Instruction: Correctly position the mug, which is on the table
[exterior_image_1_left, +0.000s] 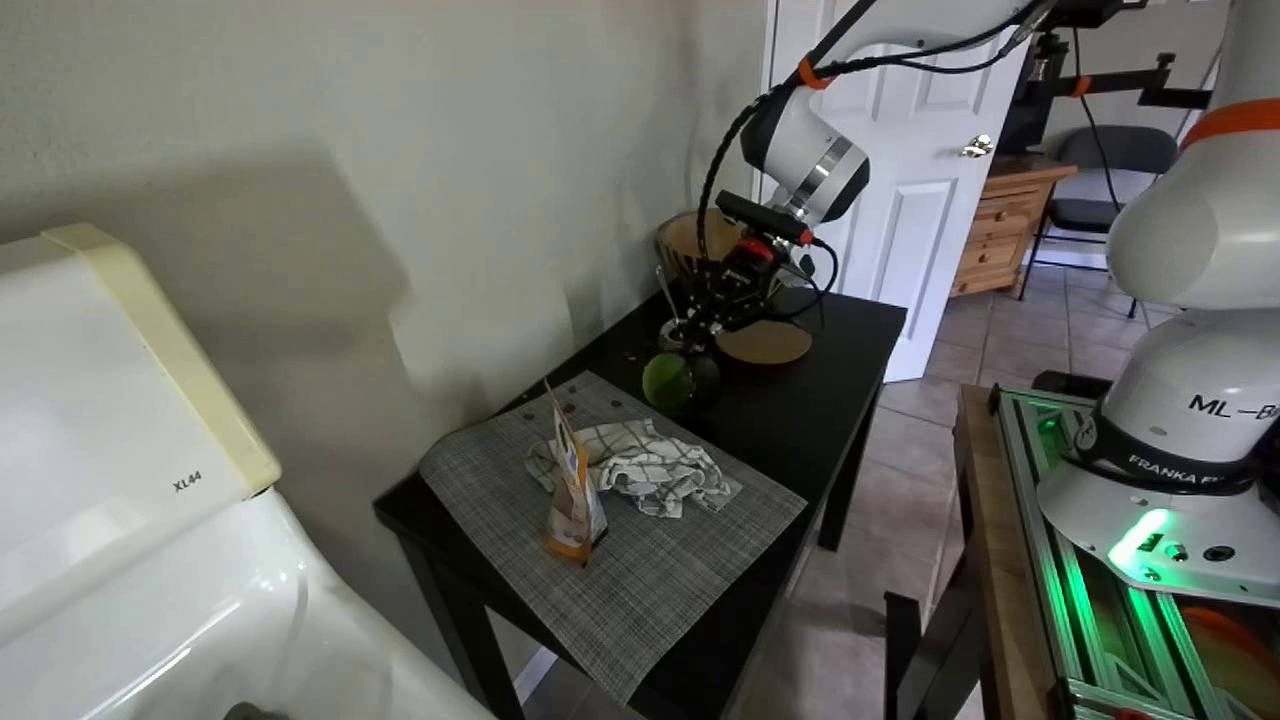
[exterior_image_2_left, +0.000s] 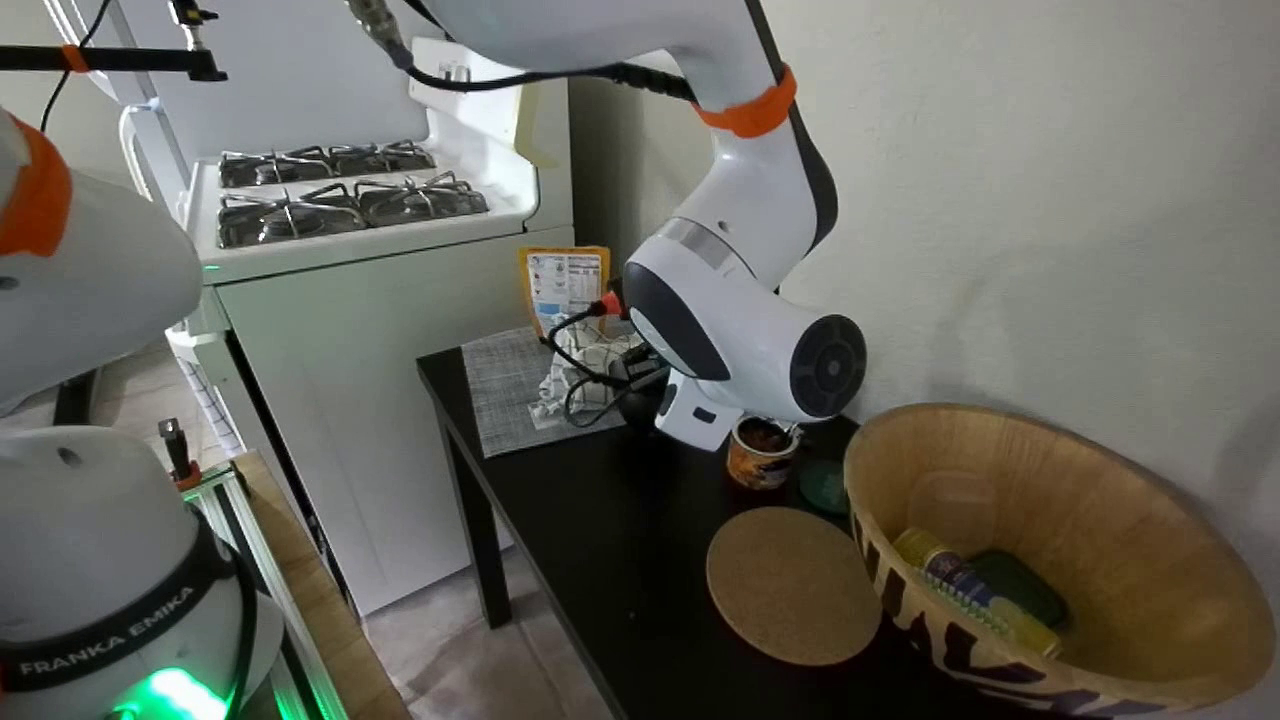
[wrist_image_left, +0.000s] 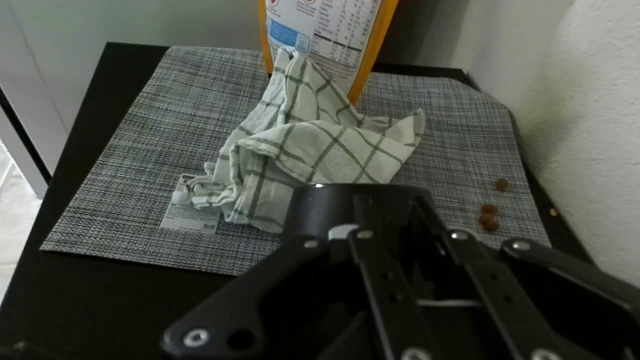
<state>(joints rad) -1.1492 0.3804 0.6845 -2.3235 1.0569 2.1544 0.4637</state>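
Observation:
The dark olive-green mug (wrist_image_left: 320, 210) lies on its side in the wrist view, its rim toward the checked cloth. In an exterior view its green inside (exterior_image_1_left: 667, 381) faces the placemat. My gripper (wrist_image_left: 392, 202) is behind the mug, its fingers partly closed and pressed close to it, apparently holding it near the handle; the exact contact is dark. The gripper also shows in an exterior view (exterior_image_1_left: 695, 345). I cannot tell whether the mug touches the black table (exterior_image_1_left: 850, 345). In an exterior view the arm largely hides the mug. The grey placemat (exterior_image_1_left: 680, 590) lies just ahead.
A crumpled checked cloth (wrist_image_left: 320, 150) and a standing orange-edged bag (wrist_image_left: 330, 40) are on the placemat. Small brown bits (wrist_image_left: 490, 217) lie right. A round cork board (exterior_image_2_left: 795, 585), a can (exterior_image_2_left: 762, 455) and the woven bowl (exterior_image_2_left: 1060, 480) stand behind the gripper. A wall borders the table.

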